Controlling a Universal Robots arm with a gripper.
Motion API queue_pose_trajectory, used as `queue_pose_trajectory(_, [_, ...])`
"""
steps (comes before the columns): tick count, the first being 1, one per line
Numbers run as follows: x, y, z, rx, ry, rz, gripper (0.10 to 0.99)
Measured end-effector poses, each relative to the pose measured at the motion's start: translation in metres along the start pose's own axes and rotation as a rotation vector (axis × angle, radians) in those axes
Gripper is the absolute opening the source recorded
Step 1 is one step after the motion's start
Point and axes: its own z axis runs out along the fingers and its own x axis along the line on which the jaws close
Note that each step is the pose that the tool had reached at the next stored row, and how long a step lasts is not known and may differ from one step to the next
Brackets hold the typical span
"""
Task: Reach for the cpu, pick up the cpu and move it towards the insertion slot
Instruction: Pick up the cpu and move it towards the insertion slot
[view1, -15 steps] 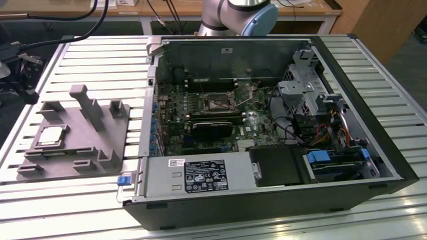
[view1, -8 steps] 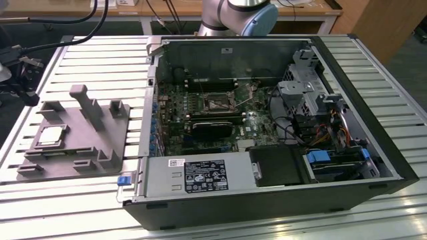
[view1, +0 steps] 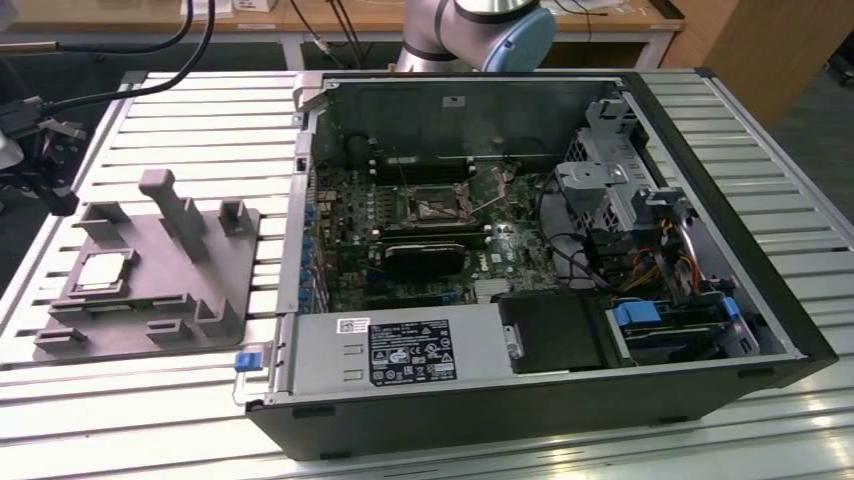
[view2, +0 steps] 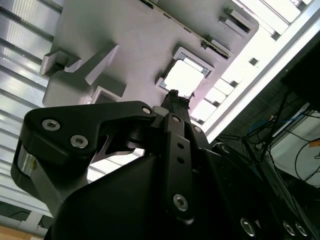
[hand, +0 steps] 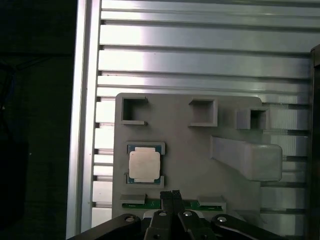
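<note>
**Reaching for the cpu**

Hanging over the grey block (hand: 190, 150), the pincer (hand: 170, 196) has its two tips pressed together and holds nothing. The cpu (hand: 144, 165) lies flat in a square pocket in the block. It is just ahead of the pincer and a little to one side, not touching it. In the second wrist view the pincer (view2: 173, 94) points at the bright cpu (view2: 186, 77). The slot (view1: 434, 205) is well away from the pincer, down inside the case (view1: 534, 410).

To reach well, I think the pincer should line up until the cpu sits right under it. It should open wider than the cpu and come straight down. The tips should meet two facing edges, not the flat top. The pocket walls hug the cpu, so a crooked drop could bump them.
</note>
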Motion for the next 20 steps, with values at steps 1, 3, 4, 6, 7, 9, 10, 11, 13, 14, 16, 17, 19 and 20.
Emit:
queue_pose_trajectory(1, [0.0002, 0.0000, 0.0008, 0.000, -0.0001, 0.000, 0.106])
queue_pose_trajectory(3, [0.0008, -0.0001, 0.0024, 0.000, 0.0000, 0.000, 0.106])
queue_pose_trajectory(4, [0.0011, -0.0001, 0.0034, 0.000, 0.0000, 0.000, 0.106])
queue_pose_trajectory(6, [0.0018, -0.0002, 0.0060, 0.000, 0.0000, 0.000, 0.106])
queue_pose_trajectory(7, [0.0022, -0.0003, 0.0074, 0.000, 0.0000, 0.000, 0.106])
queue_pose_trajectory(9, [0.0031, -0.0003, 0.0103, 0.000, 0.0001, 0.000, 0.106])
queue_pose_trajectory(10, [0.0036, -0.0004, 0.0117, 0.000, 0.0001, 0.000, 0.106])
queue_pose_trajectory(11, [0.0040, -0.0004, 0.0131, 0.000, 0.0001, 0.000, 0.106])
queue_pose_trajectory(13, [0.0048, -0.0005, 0.0158, 0.000, 0.0000, 0.000, 0.106])
queue_pose_trajectory(14, [0.0051, -0.0006, 0.0171, 0.000, 0.0000, 0.000, 0.106])
queue_pose_trajectory(16, [0.0060, -0.0007, 0.0197, 0.000, 0.0000, 0.000, 0.106])
queue_pose_trajectory(17, [0.0064, -0.0007, 0.0209, 0.000, 0.0001, 0.000, 0.106])
queue_pose_trajectory(19, [0.0070, -0.0008, 0.0232, 0.000, 0.0001, 0.000, 0.106])
queue_pose_trajectory(20, [0.0073, -0.0008, 0.0243, 0.000, 0.0001, 0.000, 0.106])
